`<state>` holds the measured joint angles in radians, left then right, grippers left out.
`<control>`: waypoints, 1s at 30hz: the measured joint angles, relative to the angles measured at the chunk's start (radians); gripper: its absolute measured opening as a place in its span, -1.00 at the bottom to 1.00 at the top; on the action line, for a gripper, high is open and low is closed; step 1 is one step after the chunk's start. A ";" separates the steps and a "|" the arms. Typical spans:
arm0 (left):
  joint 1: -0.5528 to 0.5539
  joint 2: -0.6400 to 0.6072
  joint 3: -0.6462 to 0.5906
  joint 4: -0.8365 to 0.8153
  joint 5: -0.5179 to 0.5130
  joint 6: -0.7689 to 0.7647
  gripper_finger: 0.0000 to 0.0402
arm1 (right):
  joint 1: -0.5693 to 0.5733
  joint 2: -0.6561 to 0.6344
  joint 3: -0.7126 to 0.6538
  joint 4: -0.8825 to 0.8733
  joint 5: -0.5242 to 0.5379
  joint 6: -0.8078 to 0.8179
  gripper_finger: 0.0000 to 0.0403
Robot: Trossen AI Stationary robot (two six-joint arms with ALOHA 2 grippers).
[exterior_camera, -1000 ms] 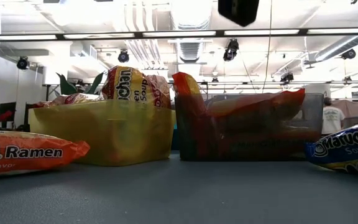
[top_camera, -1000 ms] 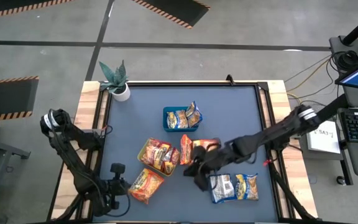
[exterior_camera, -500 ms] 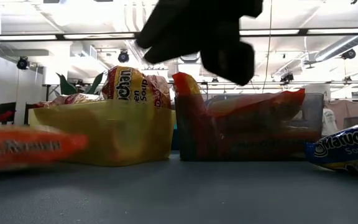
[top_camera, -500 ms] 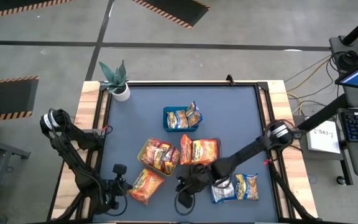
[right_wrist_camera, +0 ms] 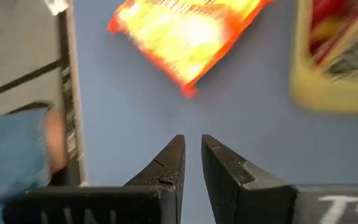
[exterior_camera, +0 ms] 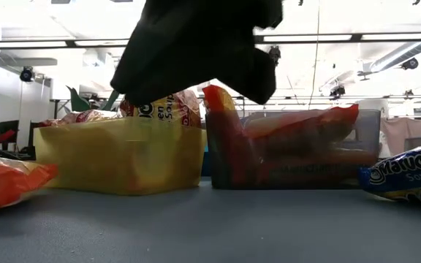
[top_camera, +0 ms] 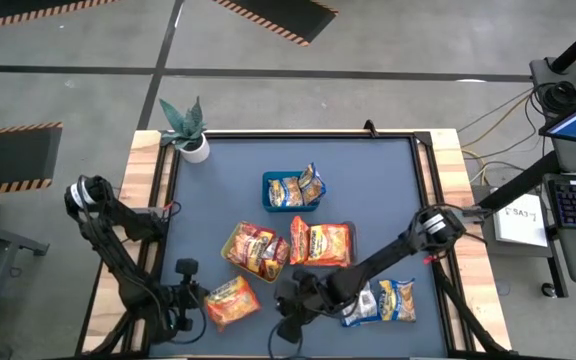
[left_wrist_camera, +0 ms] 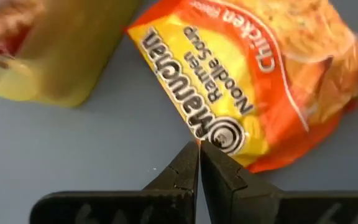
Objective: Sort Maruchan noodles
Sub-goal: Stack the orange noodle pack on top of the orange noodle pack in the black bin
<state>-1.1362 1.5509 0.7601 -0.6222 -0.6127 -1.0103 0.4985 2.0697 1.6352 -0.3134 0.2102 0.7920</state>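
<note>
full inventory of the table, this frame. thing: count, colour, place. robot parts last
blue tray: 1, blue, back centre, packets inside
yellow tray: 1, yellow-green, left of the dark tray, red-orange packets inside
dark tray: 1, black, centre, orange packets inside
orange chicken packet: 1, orange and yellow, loose on the mat near the front-left edge
blue-and-yellow packets: 2, loose on the mat, front right
potted plant: 1, green in a white pot, back-left corner
table: 1, grey-blue mat, wooden edges
left claw: shut, its tips at the orange chicken packet's edge
right claw: nearly closed, empty, above bare mat at front centre
</note>
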 joint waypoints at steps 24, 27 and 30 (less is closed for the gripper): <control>-0.081 0.184 0.081 0.128 -0.088 -0.039 -1.00 | -0.028 0.119 -0.003 0.102 0.129 0.183 -0.79; -0.080 0.197 0.081 0.130 -0.112 -0.050 -1.00 | -0.036 0.119 -0.003 0.168 0.078 0.213 -0.75; -0.080 0.211 0.081 0.132 -0.117 -0.053 -1.00 | -0.045 0.119 -0.003 0.225 0.020 0.262 -0.62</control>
<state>-1.2163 1.7623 0.8414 -0.4899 -0.7298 -1.0631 0.4533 2.1883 1.6318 -0.0887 0.2306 1.0543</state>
